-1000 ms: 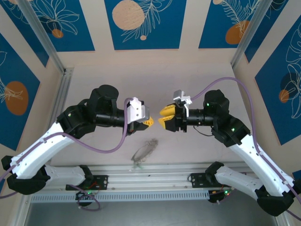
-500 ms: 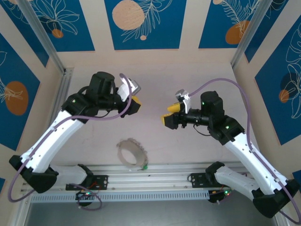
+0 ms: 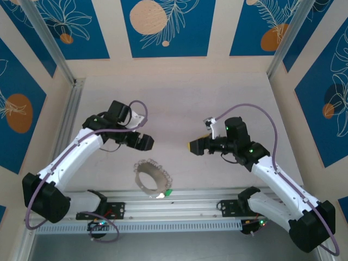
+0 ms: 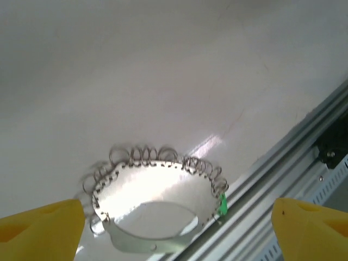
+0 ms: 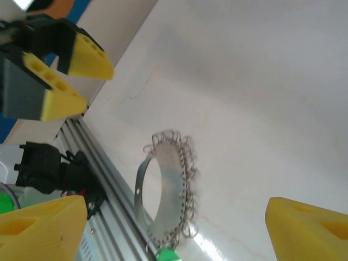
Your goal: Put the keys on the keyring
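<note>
The left gripper (image 3: 144, 142) is hanging above the pale table (image 3: 179, 103), its yellow fingers (image 4: 38, 231) standing wide apart with nothing between them. Below it and slightly to its right, the keyring (image 3: 152, 176) is lying on the table, a tan loop fringed with small silvery rings, close to the metal rail (image 3: 217, 197) at the near edge. The green key (image 3: 169, 192) is sitting against the loop's near right edge, right by the rail; whether it is threaded on cannot be told. Further right, the right gripper (image 3: 194, 147) is pointing toward the centre, well apart from the loop, its jaws likewise spread and holding nothing.

Overhead, the loop is reading as a plain oval. The left wrist camera is showing it standing on edge as a low band, with rings lining its far rim and the key at its right end. The right wrist camera is catching the left gripper's parted fingers at upper left, and the key at the loop's lower end beside the rail.
</note>
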Motion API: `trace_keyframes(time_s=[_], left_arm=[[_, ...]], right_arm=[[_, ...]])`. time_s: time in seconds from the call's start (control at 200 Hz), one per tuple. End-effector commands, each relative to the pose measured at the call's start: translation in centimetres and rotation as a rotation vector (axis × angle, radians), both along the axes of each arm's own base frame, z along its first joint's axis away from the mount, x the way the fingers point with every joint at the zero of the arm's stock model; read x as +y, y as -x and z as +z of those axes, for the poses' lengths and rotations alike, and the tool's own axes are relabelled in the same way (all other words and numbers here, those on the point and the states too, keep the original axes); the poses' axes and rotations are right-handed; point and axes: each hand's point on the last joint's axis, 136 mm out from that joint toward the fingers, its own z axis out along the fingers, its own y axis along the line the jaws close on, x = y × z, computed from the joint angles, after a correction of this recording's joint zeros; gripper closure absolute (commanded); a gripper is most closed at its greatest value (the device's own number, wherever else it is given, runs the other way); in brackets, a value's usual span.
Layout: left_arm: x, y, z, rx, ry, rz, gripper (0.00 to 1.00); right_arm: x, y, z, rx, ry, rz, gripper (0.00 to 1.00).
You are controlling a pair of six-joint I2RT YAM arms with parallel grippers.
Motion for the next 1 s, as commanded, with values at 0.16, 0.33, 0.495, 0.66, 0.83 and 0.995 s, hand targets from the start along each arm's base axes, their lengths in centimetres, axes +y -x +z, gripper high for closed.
trace_keyframes(time_s=[0.16,0.33,0.495,0.66,0.83,0.995], left_arm=[[-0.5,6.5,-2.8,0.205,0.089,0.015,0.2],[-0.5,4.5,-1.5,0.116,0.133,0.048,0.21],[-0.9,2.9,-1.4,0.092,0.204,0.069,0.22],[0.7,1.8,-0.1,0.035,0.229,0.114,0.22],[2.2,1.1,0.7,-0.014,0.215,0.145,0.22],[3.0,0.5,1.1,-0.046,0.22,0.169,0.23]], right_arm=[[2.5,5.5,-2.8,0.108,-0.048,0.159,0.19],[4.8,10.5,-6.1,0.1,0.112,0.338,0.35],[6.7,12.3,-7.5,0.047,0.259,0.416,0.52],[8.5,11.7,-8.3,0.0,0.347,0.407,0.55],[11.0,11.5,-9.6,-0.02,0.455,0.422,0.56],[12.0,12.6,-11.3,0.002,0.568,0.437,0.58]])
